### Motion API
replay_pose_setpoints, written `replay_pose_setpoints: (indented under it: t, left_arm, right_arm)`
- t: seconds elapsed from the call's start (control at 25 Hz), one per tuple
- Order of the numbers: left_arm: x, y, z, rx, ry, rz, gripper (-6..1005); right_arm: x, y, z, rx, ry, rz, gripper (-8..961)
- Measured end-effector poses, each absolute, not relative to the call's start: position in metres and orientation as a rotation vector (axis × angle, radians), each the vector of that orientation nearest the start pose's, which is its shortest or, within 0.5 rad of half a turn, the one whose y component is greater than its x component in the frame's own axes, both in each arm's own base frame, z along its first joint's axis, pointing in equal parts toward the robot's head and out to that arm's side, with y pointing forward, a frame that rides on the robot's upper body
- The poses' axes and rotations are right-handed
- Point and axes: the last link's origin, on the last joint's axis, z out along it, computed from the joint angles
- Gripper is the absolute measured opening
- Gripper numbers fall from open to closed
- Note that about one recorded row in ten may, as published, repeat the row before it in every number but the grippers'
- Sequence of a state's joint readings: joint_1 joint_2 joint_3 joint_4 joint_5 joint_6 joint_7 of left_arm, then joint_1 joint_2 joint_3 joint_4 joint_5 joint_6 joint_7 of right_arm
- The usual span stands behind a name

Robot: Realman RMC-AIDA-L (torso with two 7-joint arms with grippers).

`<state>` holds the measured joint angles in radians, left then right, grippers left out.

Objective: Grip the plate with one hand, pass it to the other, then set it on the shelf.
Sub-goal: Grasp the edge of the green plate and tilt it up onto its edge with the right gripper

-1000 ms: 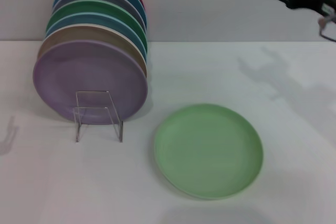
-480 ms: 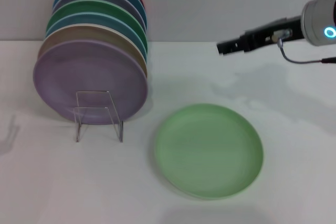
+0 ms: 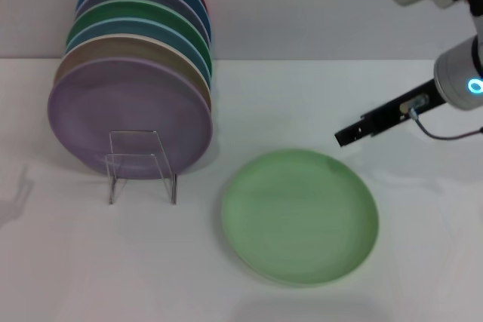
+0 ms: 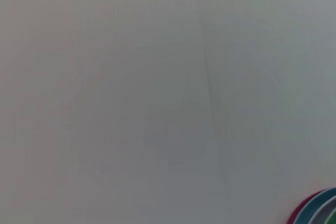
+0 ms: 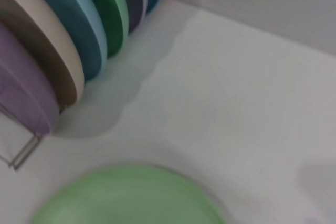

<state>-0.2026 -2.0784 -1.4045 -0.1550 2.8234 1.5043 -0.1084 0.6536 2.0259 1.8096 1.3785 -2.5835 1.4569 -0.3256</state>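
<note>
The pale mint-green plate [image 3: 299,215] lies flat on the white table, right of centre; it also shows in the right wrist view [image 5: 131,198]. The metal wire shelf [image 3: 140,166] stands to its left and holds several upright plates, with a lilac plate [image 3: 124,111] at the front. My right gripper [image 3: 344,138], slim and black on a wrist with a glowing blue ring, hovers just beyond the plate's far right rim and holds nothing. The left gripper is out of view; its wrist view shows only the wall and a bit of the stacked plates' rims [image 4: 317,209].
The upright plates in the rack run from lilac and beige at the front to teal, dark green [image 3: 136,16], grey, blue and red at the back. A grey wall rises behind the table. The rack's wire base shows in the right wrist view [image 5: 21,156].
My right arm has swung down from the upper right, and its gripper now sits lower and close to the mint-green plate's far right rim. The plate and rack have not moved.
</note>
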Motion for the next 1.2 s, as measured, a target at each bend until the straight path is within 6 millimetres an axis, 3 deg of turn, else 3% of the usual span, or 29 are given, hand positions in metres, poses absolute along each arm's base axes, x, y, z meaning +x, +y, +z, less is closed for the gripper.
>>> replay_pose_setpoints:
  t: [0.16,0.44,1.2]
  left_arm:
    - [-0.359,0.252,0.035,-1.4,-0.341,-0.732,797]
    - [-0.357,0.254,0.034,-1.406,-0.336,-0.739,797]
    - [-0.354,0.26,0.035,-1.406,-0.327,-0.747,796]
  right_arm:
    - [0.179,0.39,0.029,-2.309,1.132,-0.339,816]
    - [0.191,0.393,0.018,-2.296,1.171,-0.38,817]
    - [0.2,0.399,-0.006,-2.313,1.198,-0.443,817]
